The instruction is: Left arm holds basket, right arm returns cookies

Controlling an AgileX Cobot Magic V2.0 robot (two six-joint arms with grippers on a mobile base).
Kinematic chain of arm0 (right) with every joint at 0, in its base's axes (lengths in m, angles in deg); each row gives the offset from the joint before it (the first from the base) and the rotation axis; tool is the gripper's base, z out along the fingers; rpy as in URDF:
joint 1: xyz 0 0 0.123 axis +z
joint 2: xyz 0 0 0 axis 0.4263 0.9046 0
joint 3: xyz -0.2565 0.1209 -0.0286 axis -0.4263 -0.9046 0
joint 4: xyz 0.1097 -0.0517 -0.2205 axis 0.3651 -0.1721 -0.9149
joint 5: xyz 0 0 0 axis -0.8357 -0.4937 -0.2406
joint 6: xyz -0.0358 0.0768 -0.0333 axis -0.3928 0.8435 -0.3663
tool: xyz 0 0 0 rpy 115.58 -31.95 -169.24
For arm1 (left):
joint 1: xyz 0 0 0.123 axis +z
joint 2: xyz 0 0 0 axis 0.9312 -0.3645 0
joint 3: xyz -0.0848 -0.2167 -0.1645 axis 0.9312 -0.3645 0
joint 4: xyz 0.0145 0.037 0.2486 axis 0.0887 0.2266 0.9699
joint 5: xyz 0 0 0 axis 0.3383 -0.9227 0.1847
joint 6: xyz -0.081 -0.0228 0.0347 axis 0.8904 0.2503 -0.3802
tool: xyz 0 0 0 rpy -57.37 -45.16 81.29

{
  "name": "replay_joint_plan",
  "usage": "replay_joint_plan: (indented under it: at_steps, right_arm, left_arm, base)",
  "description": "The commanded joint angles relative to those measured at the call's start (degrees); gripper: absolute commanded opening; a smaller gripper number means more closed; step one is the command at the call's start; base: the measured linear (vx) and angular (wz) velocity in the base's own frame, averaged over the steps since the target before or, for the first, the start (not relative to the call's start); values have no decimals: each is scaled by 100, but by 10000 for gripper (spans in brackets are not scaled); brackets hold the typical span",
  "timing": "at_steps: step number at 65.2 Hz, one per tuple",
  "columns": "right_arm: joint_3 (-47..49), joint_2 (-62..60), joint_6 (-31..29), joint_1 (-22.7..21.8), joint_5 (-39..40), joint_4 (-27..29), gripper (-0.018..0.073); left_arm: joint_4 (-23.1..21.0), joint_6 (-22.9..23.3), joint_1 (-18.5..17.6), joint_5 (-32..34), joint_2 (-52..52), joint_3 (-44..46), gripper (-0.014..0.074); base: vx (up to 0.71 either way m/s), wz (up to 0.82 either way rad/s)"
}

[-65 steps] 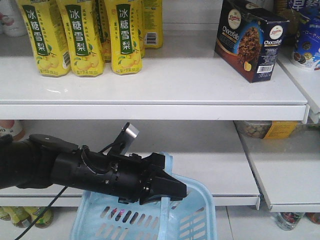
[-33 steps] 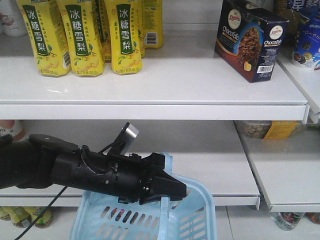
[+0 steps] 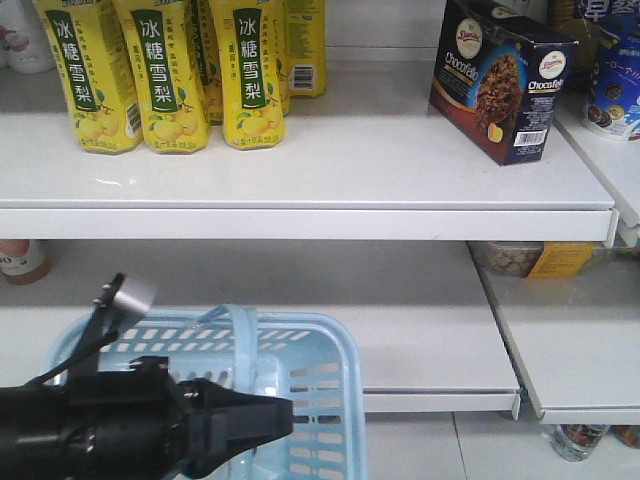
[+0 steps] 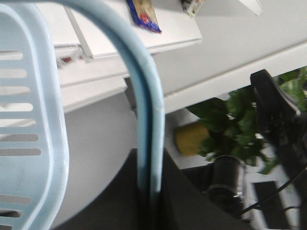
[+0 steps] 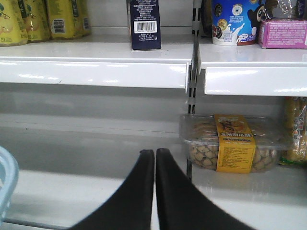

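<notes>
The light blue basket point(image 3: 300, 390) hangs in front of the lower shelf at the bottom left. My left gripper point(image 3: 275, 415) is shut on its blue handle point(image 3: 238, 335). In the left wrist view the handle point(image 4: 144, 96) runs between the shut jaws of my left gripper point(image 4: 150, 165), with the basket's slotted rim point(image 4: 45, 120) at the left. The navy cookies carton point(image 3: 500, 80) stands on the upper shelf at the right. Its barcode side point(image 5: 145, 24) shows in the right wrist view. My right gripper point(image 5: 155, 153) is shut and empty, low in front of the lower shelf, with the basket's edge point(image 5: 5, 187) at its left.
Yellow drink bottles point(image 3: 160, 70) stand at the left of the upper shelf point(image 3: 300, 220). A blue tub point(image 5: 235, 21) and a pink box point(image 5: 283, 33) are on the neighbouring shelf. A clear snack pack with a yellow label point(image 5: 232, 143) lies on the lower shelf.
My left arm has dropped and drawn back to the left, carrying the basket left with it. The carton on the shelf has not moved.
</notes>
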Motion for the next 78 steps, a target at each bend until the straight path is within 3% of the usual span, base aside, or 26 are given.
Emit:
replay_joint_plan:
  at_steps: [1, 15, 35, 44, 51, 63, 67, 78]
  right_arm:
    - [146, 18, -29, -29, 453, -17, -8]
    - [146, 18, -29, -29, 438, -17, -8]
    - [146, 18, -29, -29, 438, -17, -8]
    - [146, 18, -29, -29, 438, -17, -8]
    - [146, 18, -29, -29, 438, -17, -8]
    - [146, 18, -29, -29, 438, -17, -8]
    - [146, 18, -29, -29, 438, -17, -8]
    - [146, 18, -29, -29, 438, -17, -8]
  left_arm:
    - [619, -78, -52, 266, 640, 9, -6]
    - [2575, 81, -52, 746, 1589, -429, -6]
    - [5509, 2073, -52, 2114, 3057, -1412, -6]
    - [6153, 2549, 67, 2950, 3666, -2016, -6]
    - [6347, 2756, 340, 3542, 4096, -2514, -6]
    - [6515, 3031, 1090, 3587, 4765, -3079, -6]
    - [6926, 3305, 1307, 3574, 4928, -3201, -6]
    - [8462, 4753, 1786, 3527, 5382, -3438, -6]
  base:
    - [0, 0]
    - [0, 0]
    - [0, 0]
    - [0, 0]
    - [0, 0]
    - [0, 0]
    - [0, 0]
    - [0, 0]
